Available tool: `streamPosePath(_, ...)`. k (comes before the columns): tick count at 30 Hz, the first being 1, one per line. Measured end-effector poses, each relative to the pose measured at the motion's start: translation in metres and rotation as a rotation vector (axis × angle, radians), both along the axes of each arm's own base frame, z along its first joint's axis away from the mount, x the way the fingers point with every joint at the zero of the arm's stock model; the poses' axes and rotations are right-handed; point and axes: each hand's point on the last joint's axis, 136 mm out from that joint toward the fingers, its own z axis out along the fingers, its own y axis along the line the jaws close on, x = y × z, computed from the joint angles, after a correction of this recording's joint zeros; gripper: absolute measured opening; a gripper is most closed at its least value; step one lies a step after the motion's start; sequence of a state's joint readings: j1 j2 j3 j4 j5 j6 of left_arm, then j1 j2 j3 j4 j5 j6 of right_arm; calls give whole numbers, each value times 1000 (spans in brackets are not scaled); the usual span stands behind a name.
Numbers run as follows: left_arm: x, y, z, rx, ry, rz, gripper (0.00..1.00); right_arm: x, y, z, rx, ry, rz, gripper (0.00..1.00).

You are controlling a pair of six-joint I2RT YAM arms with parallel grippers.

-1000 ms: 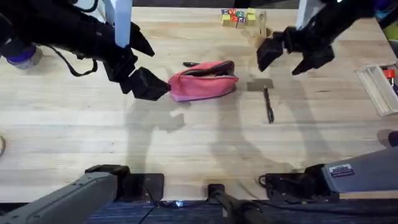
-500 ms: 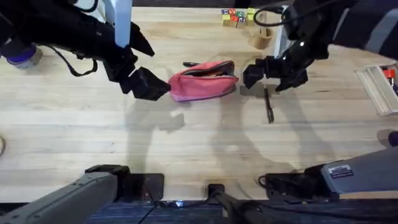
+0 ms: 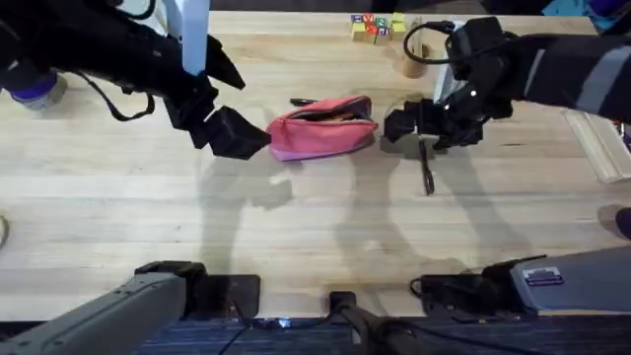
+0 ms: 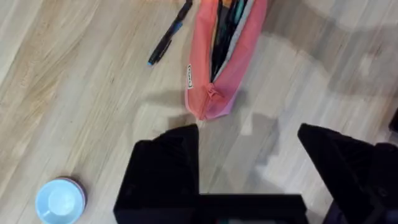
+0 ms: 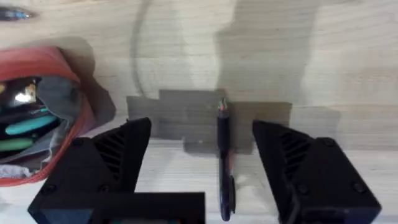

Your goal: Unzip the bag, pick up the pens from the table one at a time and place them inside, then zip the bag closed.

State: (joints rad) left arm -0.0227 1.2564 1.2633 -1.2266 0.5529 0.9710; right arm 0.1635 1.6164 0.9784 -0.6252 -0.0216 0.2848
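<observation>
The table, a wide top of light wooden planks, is carrying everything. The left arm is reaching in from the far left, and its gripper is hovering just beside the left end of the bag; in its wrist view the two black fingers are standing wide apart with nothing between them, close to the bag's end but not touching it. The right arm is coming in from the far right, and the right gripper is hanging over the far end of a pen; its wrist view is showing the jaws spread wide, one on each side of this pen, and gripping nothing. The pink bag is lying near the middle of the table, a little to the far side, with its zipper open, and greenish items are showing inside the opening. The dark pen on the right is lying on the wood just right of the bag, pointing toward the near edge. A second pen, dark with a bluish part, is lying just beyond the bag on its far left side. Some small coloured blocks are sitting at the far edge.
</observation>
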Motion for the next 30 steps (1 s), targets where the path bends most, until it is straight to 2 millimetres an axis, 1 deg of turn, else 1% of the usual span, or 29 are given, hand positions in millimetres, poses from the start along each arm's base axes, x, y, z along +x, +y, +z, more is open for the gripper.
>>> streamPosePath(3,0,0,0,0,0,0,993,-1,-1,-1,-3,-6,-1,976)
streamPosePath(5,0,0,0,0,0,0,993,-2,-2,-1,-9,-6,-1,934)
streamPosePath(11,0,0,0,0,0,0,993,-2,-8,-3,-39,-6,-6,733)
streamPosePath(14,0,0,0,0,0,0,993,-3,-12,-4,-59,-6,-10,602)
streamPosePath(17,0,0,0,0,0,0,993,-3,-18,-4,-84,-5,-15,424)
streamPosePath(21,0,0,0,0,0,0,993,-3,-21,-4,-100,-6,-19,262)
streamPosePath(22,0,0,0,0,0,0,993,-3,-22,-4,-105,-7,-19,214)
streamPosePath(23,0,0,0,0,0,0,995,-3,-23,-4,-112,-8,-20,134)
streamPosePath(25,0,0,0,-1,1,2,994,-3,-24,-4,-119,-10,-18,54)
streamPosePath(30,0,0,0,-1,1,2,994,-2,-23,-4,-139,-16,-7,41)
